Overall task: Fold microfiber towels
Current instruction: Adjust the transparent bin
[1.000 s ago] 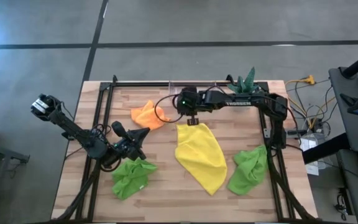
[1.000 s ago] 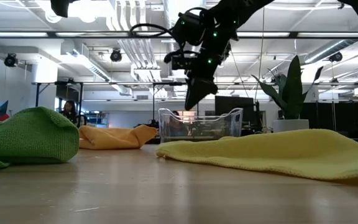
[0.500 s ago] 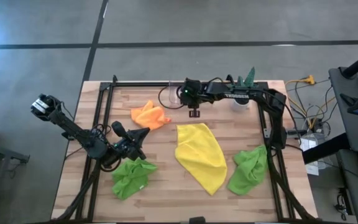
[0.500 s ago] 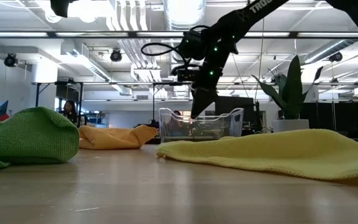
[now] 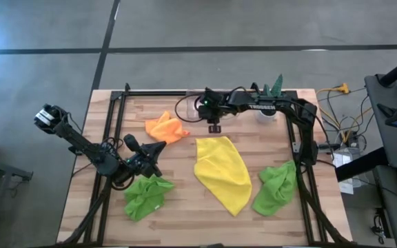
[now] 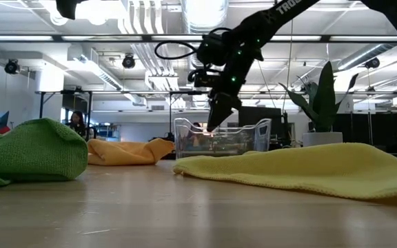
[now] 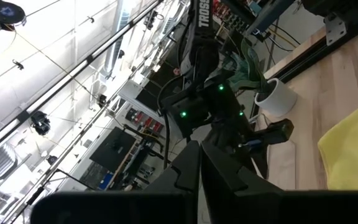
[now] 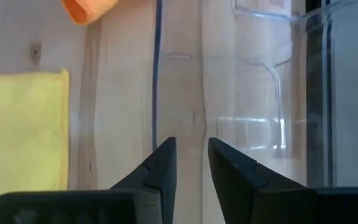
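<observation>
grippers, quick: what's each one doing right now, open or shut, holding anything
Left gripper: shut, holding nothing, beside a crumpled lime green microfiber towel.
Right gripper: jaws slightly open, empty, above the clear plastic bin.

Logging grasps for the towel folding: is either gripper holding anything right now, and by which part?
Nothing is held. The right gripper hangs with a small empty gap above the clear bin beyond the yellow towel. The left gripper, shut and empty, waits by a lime green towel.

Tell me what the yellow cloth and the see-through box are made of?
The yellow towel looks like soft, fuzzy fabric, probably microfiber: its surface is nubbly and matte, and it drapes limp on the table. The clear bin looks like hard, glossy plastic: you can see straight through it, and its edges catch the light.
</observation>
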Available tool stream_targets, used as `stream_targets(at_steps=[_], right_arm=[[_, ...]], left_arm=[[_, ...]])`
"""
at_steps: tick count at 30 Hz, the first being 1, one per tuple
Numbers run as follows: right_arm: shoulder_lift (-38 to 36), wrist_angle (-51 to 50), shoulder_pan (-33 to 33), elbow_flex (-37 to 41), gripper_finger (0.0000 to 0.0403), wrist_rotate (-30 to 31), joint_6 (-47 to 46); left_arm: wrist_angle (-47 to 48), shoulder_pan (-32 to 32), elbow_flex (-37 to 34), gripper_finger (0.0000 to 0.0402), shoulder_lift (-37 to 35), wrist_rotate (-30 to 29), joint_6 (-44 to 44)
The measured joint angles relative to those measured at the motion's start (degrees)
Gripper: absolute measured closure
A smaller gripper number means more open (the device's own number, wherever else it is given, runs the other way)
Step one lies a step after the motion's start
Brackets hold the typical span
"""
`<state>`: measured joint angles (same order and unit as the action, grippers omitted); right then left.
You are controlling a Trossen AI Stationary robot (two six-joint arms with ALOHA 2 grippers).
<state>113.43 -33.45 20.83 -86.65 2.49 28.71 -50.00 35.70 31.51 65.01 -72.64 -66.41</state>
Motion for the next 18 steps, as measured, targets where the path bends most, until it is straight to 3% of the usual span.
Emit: stream_targets(at_steps=[18], right_arm=[[0.02,10.19,-2.77,0.0,0.0314,-0.11,-0.25]], left_arm=[[0.01,-0.07,0.0,0.0402,0.0,0.0,-0.03]])
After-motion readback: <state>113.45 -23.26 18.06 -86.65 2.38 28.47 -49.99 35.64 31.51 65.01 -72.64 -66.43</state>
